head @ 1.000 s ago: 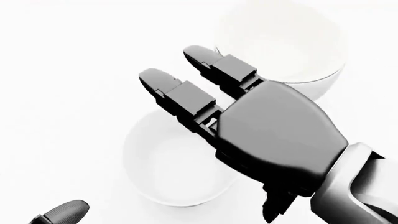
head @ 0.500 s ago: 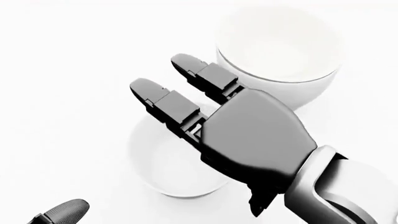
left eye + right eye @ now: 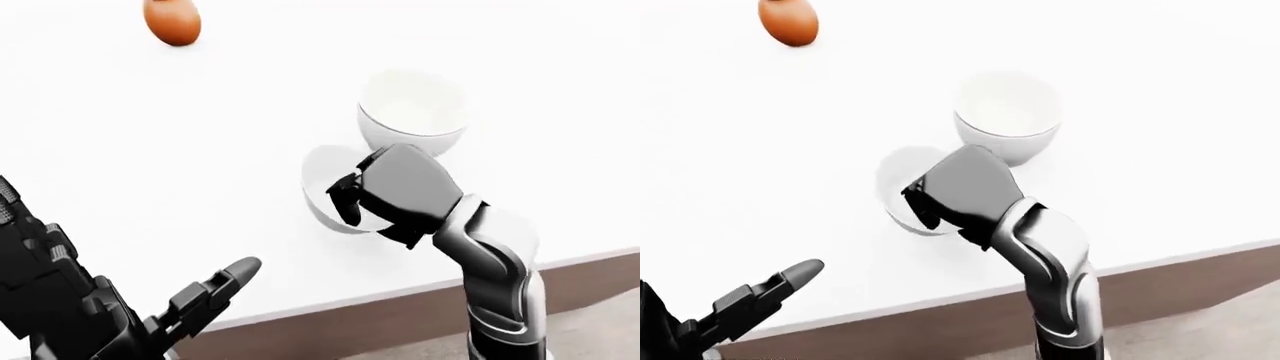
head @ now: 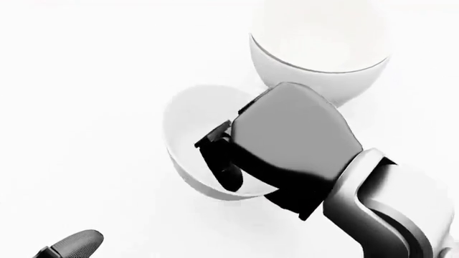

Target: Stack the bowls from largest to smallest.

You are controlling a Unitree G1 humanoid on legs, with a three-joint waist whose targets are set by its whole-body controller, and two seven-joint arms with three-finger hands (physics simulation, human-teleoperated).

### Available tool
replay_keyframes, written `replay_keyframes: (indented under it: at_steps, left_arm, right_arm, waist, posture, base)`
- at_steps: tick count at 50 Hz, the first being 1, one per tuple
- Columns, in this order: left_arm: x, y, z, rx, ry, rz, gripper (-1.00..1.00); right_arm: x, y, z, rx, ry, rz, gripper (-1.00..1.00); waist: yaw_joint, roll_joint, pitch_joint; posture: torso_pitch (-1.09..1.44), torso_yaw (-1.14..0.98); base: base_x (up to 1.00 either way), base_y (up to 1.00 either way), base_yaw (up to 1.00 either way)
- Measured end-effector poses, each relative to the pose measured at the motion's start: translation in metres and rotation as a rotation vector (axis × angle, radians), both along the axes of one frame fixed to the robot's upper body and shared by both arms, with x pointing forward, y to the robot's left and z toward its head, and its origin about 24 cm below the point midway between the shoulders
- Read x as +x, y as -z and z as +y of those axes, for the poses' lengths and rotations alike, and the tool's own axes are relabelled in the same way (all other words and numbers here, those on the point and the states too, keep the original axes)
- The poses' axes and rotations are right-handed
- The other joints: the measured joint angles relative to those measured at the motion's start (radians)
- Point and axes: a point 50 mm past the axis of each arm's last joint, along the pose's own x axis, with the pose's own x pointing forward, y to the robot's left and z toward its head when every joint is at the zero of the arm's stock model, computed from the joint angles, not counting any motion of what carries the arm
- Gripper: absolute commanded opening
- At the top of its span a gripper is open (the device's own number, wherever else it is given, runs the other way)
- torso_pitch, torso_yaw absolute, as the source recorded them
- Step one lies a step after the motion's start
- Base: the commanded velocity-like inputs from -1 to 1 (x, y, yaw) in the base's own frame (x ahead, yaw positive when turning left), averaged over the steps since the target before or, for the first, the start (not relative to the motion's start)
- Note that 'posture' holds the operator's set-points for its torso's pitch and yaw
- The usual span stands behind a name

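I see the white table (image 3: 150,150) under everything. The larger bowl (image 3: 412,112) sits just past my right hand (image 4: 237,156), whose fingers curl over the tilted smaller bowl (image 4: 197,129), gripping its rim. My left hand (image 3: 200,296) hangs loose, fingers extended, well aside.

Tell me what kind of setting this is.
Probably a simulated kitchen or dining tabletop: a plain white table with a brown edge, two white bowls, and an orange-brown egg-like object. Nothing else shows.
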Motion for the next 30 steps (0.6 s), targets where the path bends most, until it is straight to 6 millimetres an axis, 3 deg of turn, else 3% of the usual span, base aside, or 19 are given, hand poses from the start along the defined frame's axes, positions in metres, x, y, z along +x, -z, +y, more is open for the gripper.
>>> replay_keyframes:
  at_steps: [5, 9, 12, 21, 25, 30]
  left_arm:
    - [0.001, 0.001, 0.001, -0.002, -0.001, 0.008, 1.0]
    - [0.001, 0.0, 0.0, -0.003, 0.0, 0.005, 1.0]
    - [0.001, -0.001, 0.0, -0.003, -0.001, 0.001, 1.0]
    - [0.001, 0.002, 0.0, 0.001, -0.003, 0.008, 1.0]
    - [0.001, 0.001, -0.001, 0.0, 0.001, 0.004, 1.0]
    - [0.0, 0.002, 0.0, 0.003, -0.004, 0.008, 1.0]
  right_arm:
    - [-0.029, -0.04, 0.012, 0.088, -0.104, -0.19, -1.0]
    - [-0.042, -0.053, 0.016, 0.12, -0.163, -0.264, -1.0]
    - [-0.041, -0.059, 0.016, 0.125, -0.161, -0.276, -1.0]
    - [-0.04, -0.102, -0.004, 0.146, -0.081, -0.371, -1.0]
    - [-0.035, -0.107, -0.009, 0.136, -0.063, -0.345, -1.0]
    - [-0.024, -0.124, -0.029, 0.138, 0.027, -0.37, -1.0]
  waist:
    - [0.002, 0.001, -0.003]
    - [0.003, -0.001, -0.009]
    - [0.002, 0.001, -0.005]
    - [0.002, 0.003, 0.001]
    - [-0.003, 0.003, 0.012]
    - [-0.001, 0.0, 0.016]
  posture:
    - [0.0, 0.0]
    - [0.0, 0.0]
    - [0.0, 0.0]
    - [0.0, 0.0]
    - [0.0, 0.0]
    - [0.0, 0.0]
  base:
    - [0.0, 0.0, 0.0]
    - [0.0, 0.0, 0.0]
    - [0.0, 0.0, 0.0]
    - [0.0, 0.0, 0.0]
    - [0.0, 0.0, 0.0]
    - [0.0, 0.0, 0.0]
